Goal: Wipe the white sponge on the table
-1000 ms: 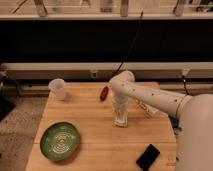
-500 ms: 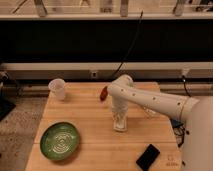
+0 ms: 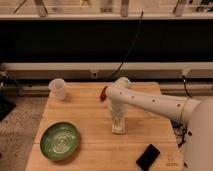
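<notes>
Wooden table [image 3: 95, 125], lit dimly, dark window behind. Gripper [image 3: 118, 125] pointing straight down at mid-table, pressed onto white sponge [image 3: 118, 130]; jaw opening cannot tell. Red object [image 3: 103, 93] behind arm. Green plate [image 3: 60, 140] front left, plastic cup [image 3: 58, 88] back left, black phone [image 3: 148, 157] front right.
</notes>
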Robot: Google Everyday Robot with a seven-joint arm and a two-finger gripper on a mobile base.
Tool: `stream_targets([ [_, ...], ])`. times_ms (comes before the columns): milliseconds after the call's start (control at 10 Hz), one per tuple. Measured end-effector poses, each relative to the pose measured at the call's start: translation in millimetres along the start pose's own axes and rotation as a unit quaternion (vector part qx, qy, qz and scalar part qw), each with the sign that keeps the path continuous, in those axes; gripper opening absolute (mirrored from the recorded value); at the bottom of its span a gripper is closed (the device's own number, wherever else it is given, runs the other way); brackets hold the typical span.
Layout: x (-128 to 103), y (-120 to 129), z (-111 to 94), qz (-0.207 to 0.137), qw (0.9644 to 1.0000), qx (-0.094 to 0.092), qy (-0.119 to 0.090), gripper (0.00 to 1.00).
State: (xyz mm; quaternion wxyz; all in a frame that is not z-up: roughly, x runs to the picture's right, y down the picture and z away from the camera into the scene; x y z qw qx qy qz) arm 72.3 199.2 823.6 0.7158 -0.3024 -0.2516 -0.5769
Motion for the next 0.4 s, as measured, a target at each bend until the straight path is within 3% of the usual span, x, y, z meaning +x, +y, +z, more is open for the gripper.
stream_targets([
  [400,-2.9,-0.6,3.1,0.011,0.9999,0.006,-0.002,0.0],
])
